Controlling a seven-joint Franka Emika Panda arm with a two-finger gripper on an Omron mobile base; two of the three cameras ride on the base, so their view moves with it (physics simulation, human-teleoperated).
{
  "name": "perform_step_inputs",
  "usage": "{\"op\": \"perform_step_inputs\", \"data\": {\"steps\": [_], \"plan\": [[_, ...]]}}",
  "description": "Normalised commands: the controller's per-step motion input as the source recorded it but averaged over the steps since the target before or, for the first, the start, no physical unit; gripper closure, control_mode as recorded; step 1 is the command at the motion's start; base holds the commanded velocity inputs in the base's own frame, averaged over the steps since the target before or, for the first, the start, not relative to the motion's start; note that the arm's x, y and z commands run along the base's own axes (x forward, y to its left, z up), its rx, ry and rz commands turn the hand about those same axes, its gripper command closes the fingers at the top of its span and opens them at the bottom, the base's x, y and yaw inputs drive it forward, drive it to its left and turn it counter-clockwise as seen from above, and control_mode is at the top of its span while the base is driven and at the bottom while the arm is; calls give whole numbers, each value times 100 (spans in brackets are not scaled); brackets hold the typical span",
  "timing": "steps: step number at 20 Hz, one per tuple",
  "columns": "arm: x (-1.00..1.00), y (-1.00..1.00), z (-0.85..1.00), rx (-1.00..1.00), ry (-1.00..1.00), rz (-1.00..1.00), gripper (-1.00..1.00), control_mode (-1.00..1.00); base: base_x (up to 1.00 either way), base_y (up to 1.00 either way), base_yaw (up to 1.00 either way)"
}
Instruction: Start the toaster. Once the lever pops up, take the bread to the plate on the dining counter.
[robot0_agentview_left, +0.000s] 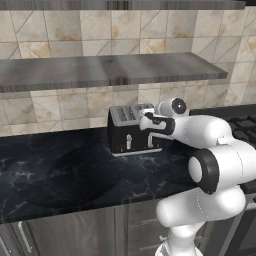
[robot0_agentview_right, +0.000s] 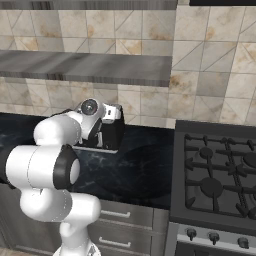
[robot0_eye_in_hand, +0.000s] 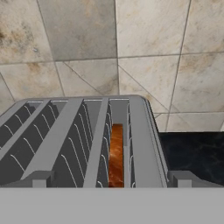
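From behind the arm on its left, the toaster (robot0_agentview_left: 131, 129) stands on the black marble table (robot0_agentview_left: 60, 170), back near the tiled wall (robot0_agentview_left: 60, 107), with its two small front levers facing out. The tool (robot0_agentview_left: 149, 121) hangs at the toaster's right end, over its top, jaws spread wide and holding nothing. From the right side, the arm's white bulk covers most of the toaster (robot0_agentview_right: 111, 132), but a gas stove (robot0_agentview_right: 220, 170) shows beside the table's right end. The hand's own camera looks down into the slots and shows the bread (robot0_eye_in_hand: 116, 155) sunk upright in the rightmost slot, orange crust upward. Bare table lies left and in front of the toaster; a grey shelf (robot0_agentview_left: 107, 70) hangs overhead.
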Motion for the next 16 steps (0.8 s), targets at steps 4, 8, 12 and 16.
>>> {"op": "perform_step_inputs", "data": {"steps": [4, 8, 12, 16], "plan": [[0, 0, 0, 0, 0, 0, -100, -100, 0, 0, 0], [0, 0, 0, 0, 0, 0, -100, -100, 0, 0, 0], [0, 0, 0, 0, 0, 0, -100, -100, 0, 0, 0], [0, 0, 0, 0, 0, 0, -100, -100, 0, 0, 0]]}}
